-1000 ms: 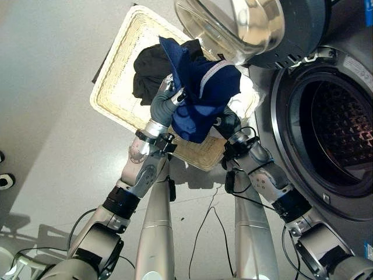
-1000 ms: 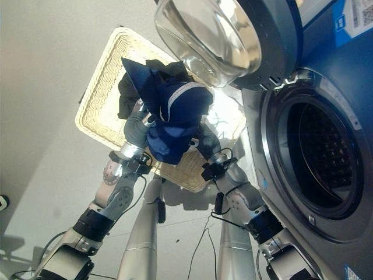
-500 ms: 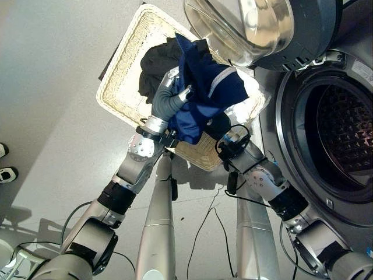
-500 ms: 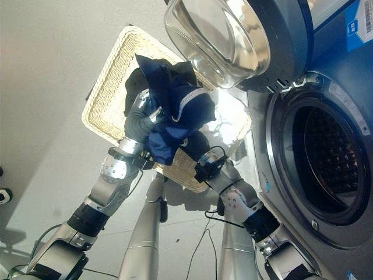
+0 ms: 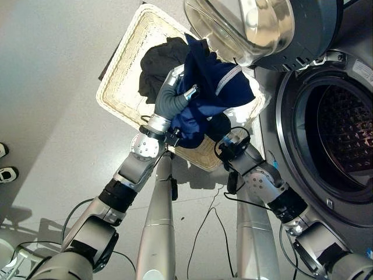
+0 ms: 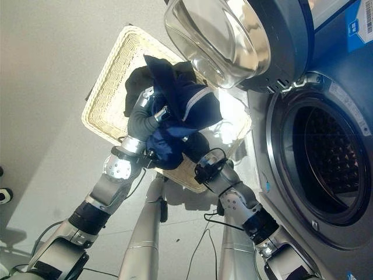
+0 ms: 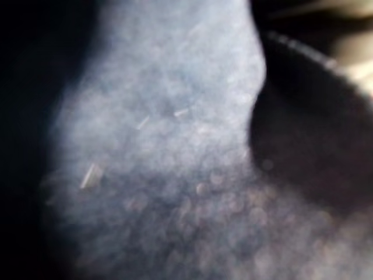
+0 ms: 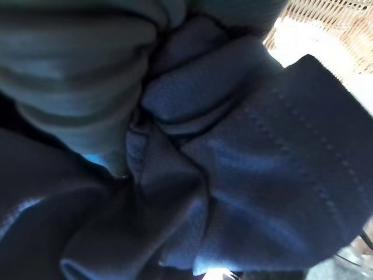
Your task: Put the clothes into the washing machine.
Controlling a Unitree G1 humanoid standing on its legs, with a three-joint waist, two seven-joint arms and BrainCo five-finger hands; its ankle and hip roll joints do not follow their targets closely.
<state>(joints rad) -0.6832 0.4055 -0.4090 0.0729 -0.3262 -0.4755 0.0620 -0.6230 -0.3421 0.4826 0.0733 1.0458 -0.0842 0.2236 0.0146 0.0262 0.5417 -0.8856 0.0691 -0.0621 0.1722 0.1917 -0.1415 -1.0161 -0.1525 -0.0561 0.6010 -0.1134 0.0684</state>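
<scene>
Above the wicker basket (image 5: 119, 87), left hand (image 5: 175, 99) has its fingers (image 5: 190, 91) curled into the navy garment (image 5: 213, 93), bunching it and holding it lifted clear of the basket. Right hand (image 5: 228, 135) sits under the same bundle; its fingers have just closed on the bundle — its wrist view gives navy folds pressed close.

A black garment (image 5: 156, 61) lies in the basket behind the lifted one.

Risk, as a judgement: the open washer door (image 5: 256, 26) hangs just above the bundle, and loose lower folds dangle near the basket rim. A swing toward the drum (image 5: 344, 140) could snag cloth on door or rim, or slip the two-handed grip.

Left forearm rises steeply from lower left, wrist bent toward the machine. Right forearm angles up from lower right, beneath the bundle.
</scene>
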